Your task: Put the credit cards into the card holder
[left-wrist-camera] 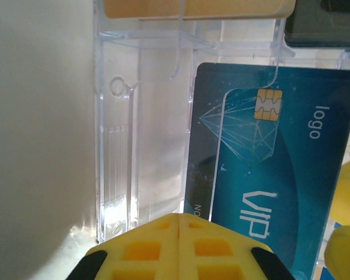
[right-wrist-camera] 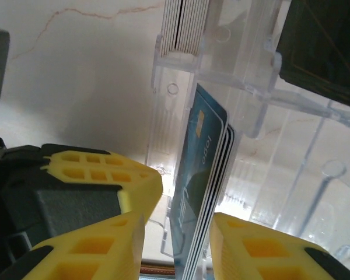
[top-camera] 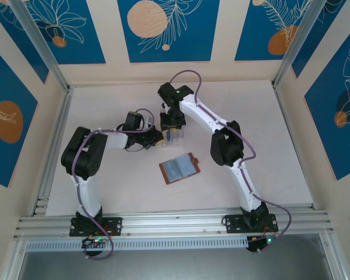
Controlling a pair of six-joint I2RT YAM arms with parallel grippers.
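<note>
The right gripper (right-wrist-camera: 185,204) straddles the credit cards (right-wrist-camera: 207,140) in the clear rack (right-wrist-camera: 254,93), lower centre; it does not grip them yet. The left gripper (left-wrist-camera: 179,248) is clenched, cards to its upper right. The card holder (top-camera: 179,168) lies open mid-frame.

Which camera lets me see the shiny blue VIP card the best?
Left wrist view: the blue card faces the camera, so its gold chip and VIP lettering are readable. The right wrist view shows that card nearly edge-on in the clear rack, between the fingers of the right gripper. From the top it is too small to make out.
</note>
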